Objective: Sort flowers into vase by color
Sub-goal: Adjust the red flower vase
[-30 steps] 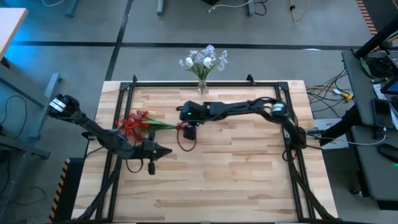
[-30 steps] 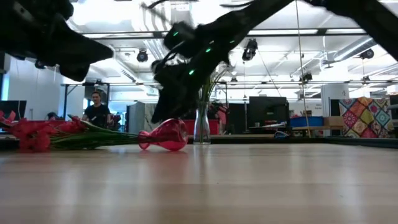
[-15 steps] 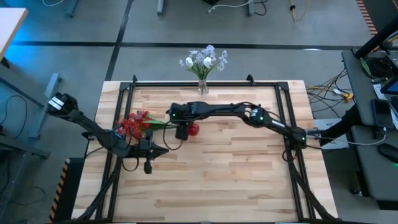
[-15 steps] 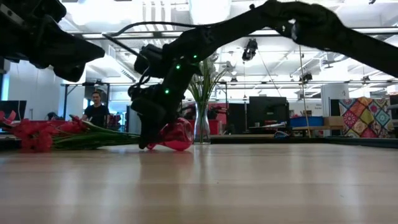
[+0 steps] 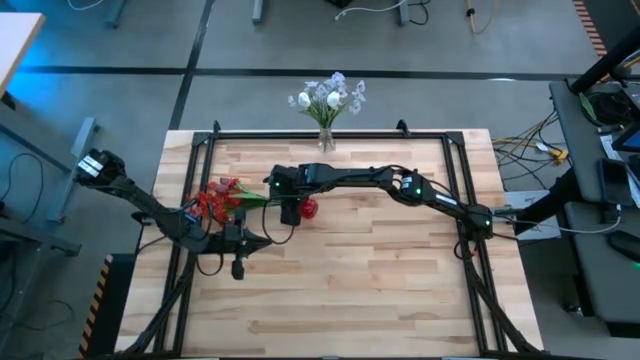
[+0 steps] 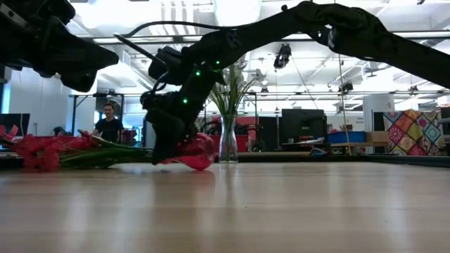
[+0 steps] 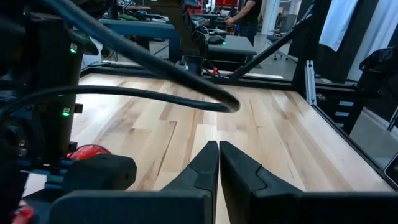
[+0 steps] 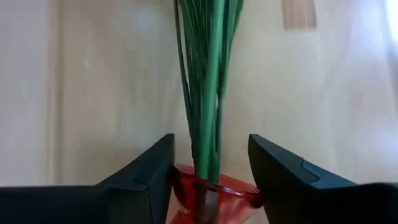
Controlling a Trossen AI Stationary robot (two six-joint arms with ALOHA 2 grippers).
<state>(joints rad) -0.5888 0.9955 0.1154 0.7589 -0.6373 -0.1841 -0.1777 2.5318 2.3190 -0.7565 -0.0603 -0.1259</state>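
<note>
My right end effector (image 8: 208, 180) is down over the mouth of the red vase (image 5: 309, 208), which lies on its side on the surface (image 5: 400, 290) near the middle, with the green stems (image 8: 205, 81) running out of it toward the red flowers (image 5: 215, 200) at the left. In the right wrist view my two fingers (image 8: 155, 174) stand apart on either side of the vase's neck, stems passing between them; I judge them closed on it, already gripping. In the low view I cannot tell whether the vase still rests on the wood at its base end or may already bear on me.

To do this well, I think I should keep hold of the neck itself, just behind the rim, and not on the stems, which would bend or slip. I should squeeze gently, since a round glassy neck can squirt out of flat pads. Then I should pivot it upright slowly, so the flower heads swing up without dragging or spilling out.

My left end effector (image 7: 217, 162) waits near the left front of the surface, fingers closed together and empty. The white and pale-blue flowers (image 5: 328, 96) stand in a clear vase (image 5: 326, 138) at the far edge.
</note>
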